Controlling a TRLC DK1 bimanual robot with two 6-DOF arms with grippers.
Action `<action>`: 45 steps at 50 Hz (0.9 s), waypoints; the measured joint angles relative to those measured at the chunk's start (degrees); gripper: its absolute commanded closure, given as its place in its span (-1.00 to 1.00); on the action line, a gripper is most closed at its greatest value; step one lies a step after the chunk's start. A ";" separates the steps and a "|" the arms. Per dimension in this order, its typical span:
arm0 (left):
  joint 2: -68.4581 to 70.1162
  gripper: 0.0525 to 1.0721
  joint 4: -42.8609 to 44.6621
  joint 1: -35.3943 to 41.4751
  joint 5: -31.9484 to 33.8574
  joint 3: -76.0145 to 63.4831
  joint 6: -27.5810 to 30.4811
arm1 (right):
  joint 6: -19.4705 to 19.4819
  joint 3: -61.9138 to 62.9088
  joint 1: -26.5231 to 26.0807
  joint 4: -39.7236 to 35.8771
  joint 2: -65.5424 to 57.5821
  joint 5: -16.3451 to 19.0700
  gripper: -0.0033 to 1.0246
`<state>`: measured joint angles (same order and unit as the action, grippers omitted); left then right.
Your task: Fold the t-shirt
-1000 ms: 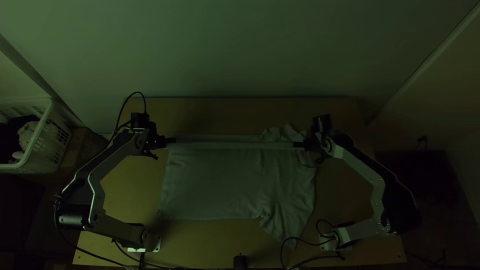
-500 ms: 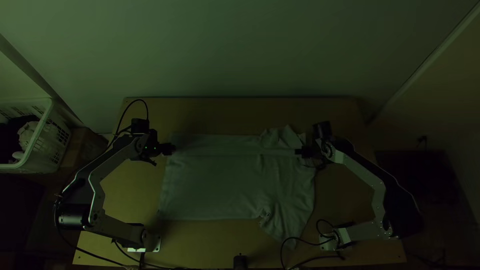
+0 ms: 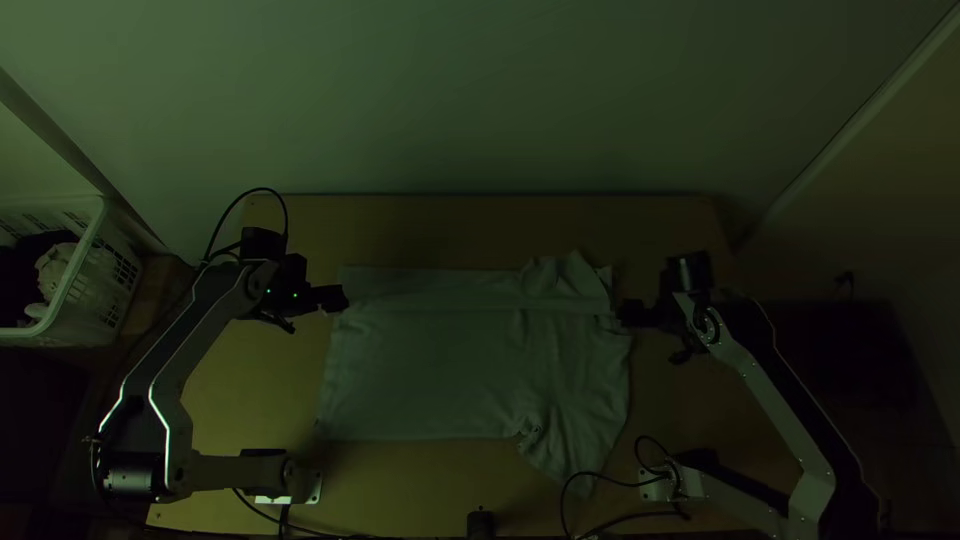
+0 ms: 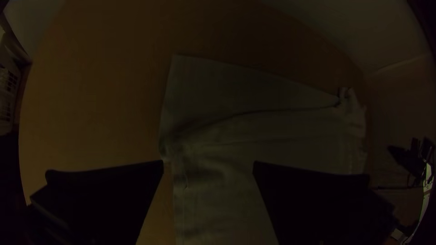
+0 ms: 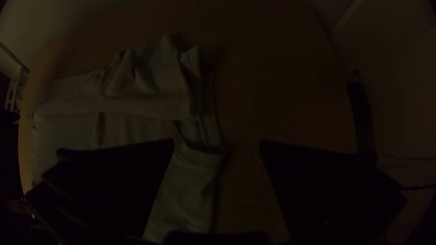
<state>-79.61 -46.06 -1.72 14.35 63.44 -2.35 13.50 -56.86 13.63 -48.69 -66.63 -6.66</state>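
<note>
In the top view the pale t-shirt lies on the table with its far edge folded over in a long strip; a sleeve sticks out at the near right. My left gripper is at the fold's left end, my right gripper just beside its right end. In the left wrist view, the left gripper stands open above the shirt, with cloth seen between its fingers. The right wrist view has the right gripper open over the shirt's collar end and bare wood, holding nothing.
A white basket with clothes stands off the table's left side. The wooden table shows bare wood beyond the shirt and on both sides. Black cables loop near the right arm's base. A small black object sits at the near edge.
The taut strip of cloth held between both grippers has come down flat on the shirt. Both grippers have let go; the right one has moved outward to the right, the left arm slightly back left.
</note>
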 measured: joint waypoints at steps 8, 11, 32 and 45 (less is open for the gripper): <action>4.28 -0.90 -8.15 0.11 -2.86 0.00 2.62 | 0.50 -0.55 -0.11 -5.62 5.18 -0.02 -0.76; 5.38 -0.90 -12.17 0.20 -5.14 0.02 3.26 | 1.11 -0.57 0.28 -8.61 6.51 -0.02 -0.75; 12.79 -0.90 -28.28 4.26 -11.02 -5.40 8.87 | 10.16 0.70 8.98 -24.85 12.24 5.99 -0.75; 13.44 -0.90 -28.89 9.25 -13.51 -13.90 9.07 | 14.84 3.28 9.62 -27.71 12.66 12.52 -0.75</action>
<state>-66.17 -74.96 7.53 0.84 49.54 6.72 28.34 -53.58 23.24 -76.40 -53.98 5.87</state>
